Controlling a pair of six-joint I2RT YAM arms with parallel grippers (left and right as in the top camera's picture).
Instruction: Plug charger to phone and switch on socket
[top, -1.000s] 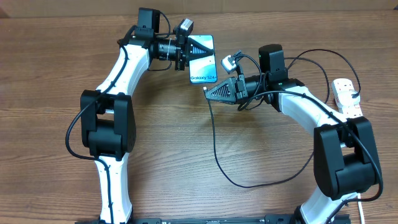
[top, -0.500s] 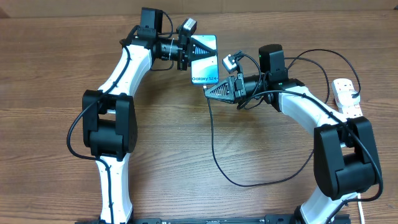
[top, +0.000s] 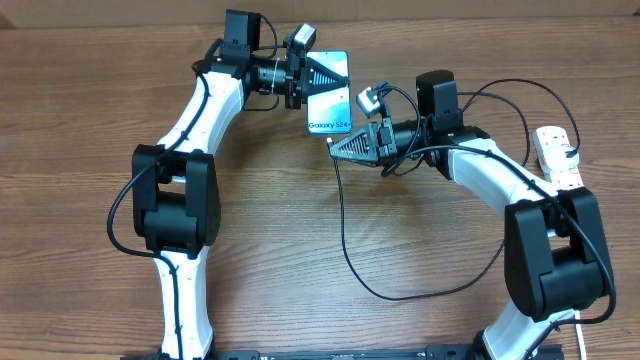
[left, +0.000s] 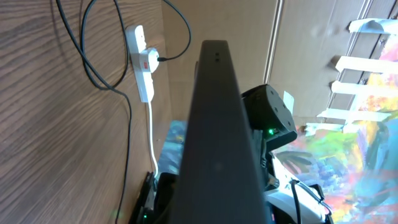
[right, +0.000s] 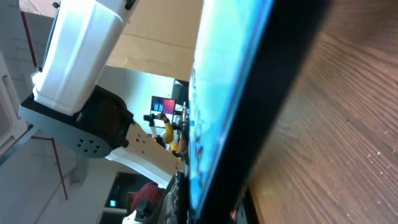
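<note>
1. The Galaxy phone (top: 332, 105) is held near the table's 12 o'clock, clamped in the closed left gripper (top: 325, 74).
2. At the phone's 6 o'clock edge, the right gripper (top: 340, 149) is closed on the charger cable (top: 343, 225); the plug tip is visible.
3. Seating the plug likely calls for a straight, gentle push, with the tip square to the port.
4. The power strip (top: 556, 152) lies at 3 o'clock.

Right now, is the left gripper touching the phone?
Touching. The overhead view shows the left gripper shut on the phone, fingers clamped across its middle.
</note>
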